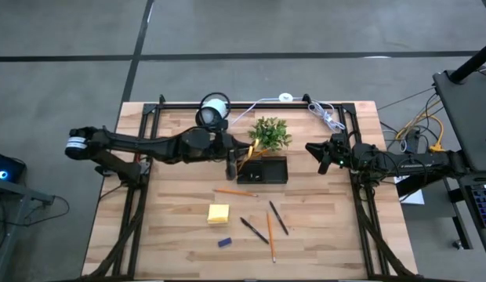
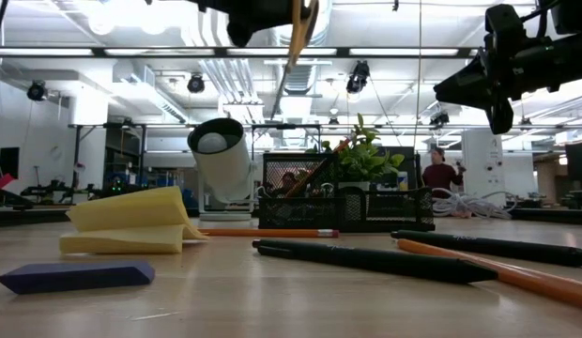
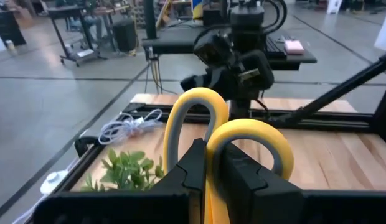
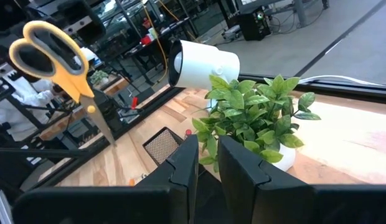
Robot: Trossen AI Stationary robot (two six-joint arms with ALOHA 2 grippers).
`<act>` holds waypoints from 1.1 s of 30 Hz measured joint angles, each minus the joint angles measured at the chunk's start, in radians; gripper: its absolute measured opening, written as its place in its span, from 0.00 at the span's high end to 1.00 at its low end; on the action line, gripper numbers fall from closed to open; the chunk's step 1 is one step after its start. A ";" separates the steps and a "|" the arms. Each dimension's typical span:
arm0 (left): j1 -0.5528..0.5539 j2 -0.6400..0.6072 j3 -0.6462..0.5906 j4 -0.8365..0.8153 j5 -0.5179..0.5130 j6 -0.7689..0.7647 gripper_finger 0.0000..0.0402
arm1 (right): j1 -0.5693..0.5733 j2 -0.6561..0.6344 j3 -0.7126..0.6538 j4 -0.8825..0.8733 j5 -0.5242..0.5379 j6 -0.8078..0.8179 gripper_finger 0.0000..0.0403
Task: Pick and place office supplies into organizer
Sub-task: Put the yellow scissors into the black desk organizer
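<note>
My left gripper (image 1: pixel 241 150) is shut on the yellow-handled scissors (image 1: pixel 254 143), up in the air over the left end of the black mesh organizer (image 1: pixel 268 169). The low view shows the scissors (image 2: pixel 300 30) hanging blades down above the organizer (image 2: pixel 343 202). An orange pencil (image 2: pixel 314 176) leans inside it. The yellow sticky-note pad (image 1: pixel 218 213), blue block (image 1: pixel 224 242), two orange pencils (image 1: pixel 233 192) (image 1: pixel 270 235) and two dark pens (image 1: pixel 255 229) (image 1: pixel 278 218) lie flat on the table. My right gripper (image 1: pixel 317 153) hovers slightly open to the right of the organizer. My left gripper pinches the scissors between its two fingers (image 3: pixel 196 171) just below where the two yellow handle loops (image 3: pixel 208 140) meet. The loops stick out past the fingertips. The scissors are lifted clear and tilted, with the blades (image 4: pixel 103 127) pointing down toward the organizer.
A green potted plant (image 1: pixel 270 133) stands just behind the organizer, with a white lamp to its left. A white cable (image 1: pixel 325 116) lies at the far right corner. Black frame rails (image 1: pixel 360 211) run along both table sides. Bare wood (image 1: pixel 321 227) lies near the loose items.
</note>
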 joint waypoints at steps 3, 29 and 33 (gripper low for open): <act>0.011 0.012 0.000 0.040 0.001 0.007 0.97 | 0.000 0.000 0.000 0.000 0.000 0.000 0.87; 0.072 0.107 -0.006 0.214 0.003 0.112 0.97 | 0.000 0.000 0.000 0.000 0.000 0.000 0.87; 0.073 0.151 -0.005 0.261 0.003 0.112 0.97 | 0.000 -0.001 0.000 -0.001 0.000 0.000 0.87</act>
